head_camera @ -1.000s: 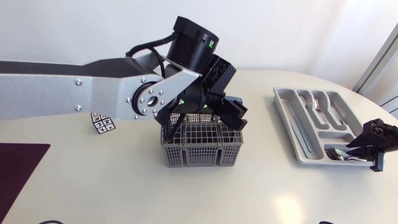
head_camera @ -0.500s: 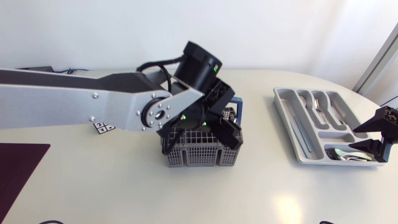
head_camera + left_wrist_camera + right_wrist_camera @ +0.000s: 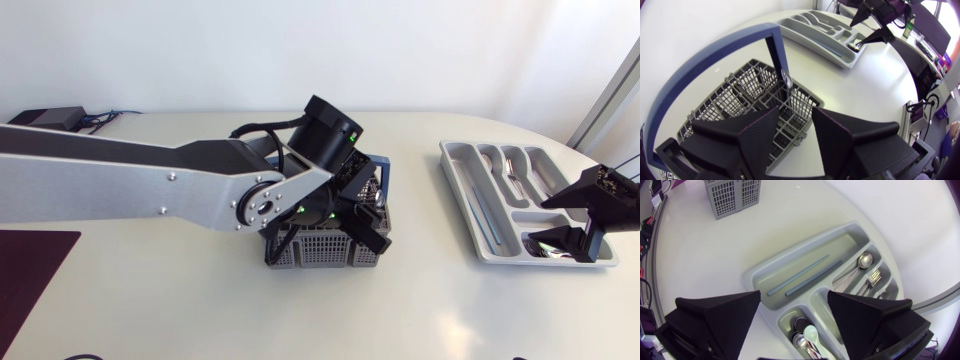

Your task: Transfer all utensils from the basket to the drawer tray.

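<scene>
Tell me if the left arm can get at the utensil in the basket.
Probably yes: the left end effector is open just above the basket, and the utensil stands upright just ahead of it. The blue handle beside the utensil may crowd the grasp.

Light: bright, even, from overhead.
Glare: pale spot on the table (image 3: pixel 452 325).
Shadows: soft, faint under the basket (image 3: pixel 315 250).
Wrist views: fisheye bending toward edges.

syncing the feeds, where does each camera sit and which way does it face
Head: fixed above table, looking down; left arm, right gripper, basket, tray.
Left wrist: on left arm, looking down into basket; left gripper shows, open.
Right wrist: behind right gripper, looking down at tray; it shows, open.
Shared: all three show basket and tray.
</scene>
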